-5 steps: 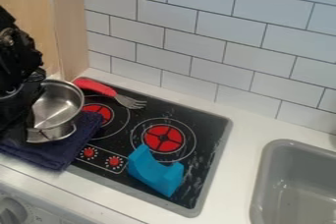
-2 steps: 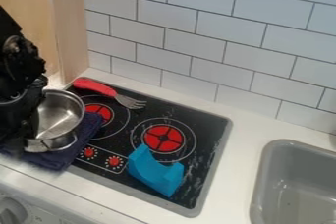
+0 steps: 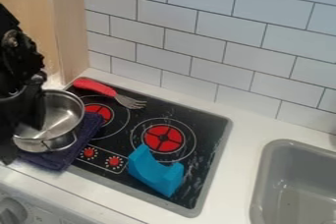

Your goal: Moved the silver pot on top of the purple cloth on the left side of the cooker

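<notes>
Silver pot [image 3: 60,117] slid slightly toward 7 o'clock; it's on purple cloth [image 3: 89,128], at cooker's [image 3: 205,132] 9 o'clock. Claw [image 3: 23,142] at pot's 9 o'clock edge, spread, one finger inside, one outside.

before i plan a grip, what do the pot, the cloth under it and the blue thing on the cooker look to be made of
Pot: polished metal, likely stainless steel, from its silvery shine and bright reflections.
Cloth: soft woven fabric, perhaps terry, going by its matt, folded look.
Blue thing: smooth and evenly coloured, plastic or perhaps silicone; I can't tell which.
</notes>
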Motion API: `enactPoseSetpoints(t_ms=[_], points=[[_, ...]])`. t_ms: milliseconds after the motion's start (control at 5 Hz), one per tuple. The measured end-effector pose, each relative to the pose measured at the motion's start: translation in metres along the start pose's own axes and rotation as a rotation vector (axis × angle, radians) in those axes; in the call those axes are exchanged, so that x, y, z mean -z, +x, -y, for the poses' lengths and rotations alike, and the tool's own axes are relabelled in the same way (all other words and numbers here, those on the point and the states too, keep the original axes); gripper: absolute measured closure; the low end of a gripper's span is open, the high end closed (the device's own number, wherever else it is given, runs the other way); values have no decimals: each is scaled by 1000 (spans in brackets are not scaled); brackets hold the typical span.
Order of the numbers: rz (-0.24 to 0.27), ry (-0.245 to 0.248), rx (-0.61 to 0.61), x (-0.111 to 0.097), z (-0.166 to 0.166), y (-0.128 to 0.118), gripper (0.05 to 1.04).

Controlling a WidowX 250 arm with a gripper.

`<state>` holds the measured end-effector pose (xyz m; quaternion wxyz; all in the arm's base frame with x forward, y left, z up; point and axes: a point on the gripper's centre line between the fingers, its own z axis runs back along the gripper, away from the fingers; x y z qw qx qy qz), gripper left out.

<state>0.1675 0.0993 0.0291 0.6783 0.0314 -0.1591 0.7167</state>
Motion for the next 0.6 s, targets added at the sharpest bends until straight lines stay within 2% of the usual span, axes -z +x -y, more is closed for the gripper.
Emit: enactPoseSetpoints(t_ms=[200, 400, 600], points=[[46, -47, 5, -25, 1, 8, 77], [42, -81, 0, -44, -2, 8, 85], [45, -149, 4, -58, 1, 10, 85]])
